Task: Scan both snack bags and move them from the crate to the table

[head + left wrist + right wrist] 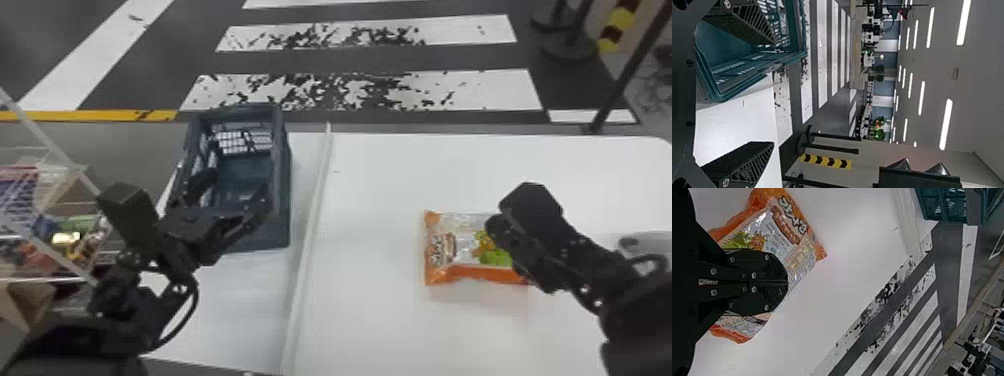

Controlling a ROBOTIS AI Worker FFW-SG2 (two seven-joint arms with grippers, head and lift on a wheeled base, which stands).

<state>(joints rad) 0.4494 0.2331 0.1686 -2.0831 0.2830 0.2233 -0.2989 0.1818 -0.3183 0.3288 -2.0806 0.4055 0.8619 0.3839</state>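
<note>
Right side of the bench: one orange, white and clear plastic snack bag lies flat, its lettered orange end toward the left. My right gripper is over the bag's right part; in its wrist view the two fingers are together, side by side, with the bag showing past both. I cannot tell whether they touch it.

Far left of the bench: open blue-green plastic crate with slotted walls, left of a raised white strip. My left gripper is at the crate's near end, fingers wide apart. Its wrist view shows one finger over the crate, the other out over the bench.

Beyond the bench: dark floor with worn white stripes.
</note>
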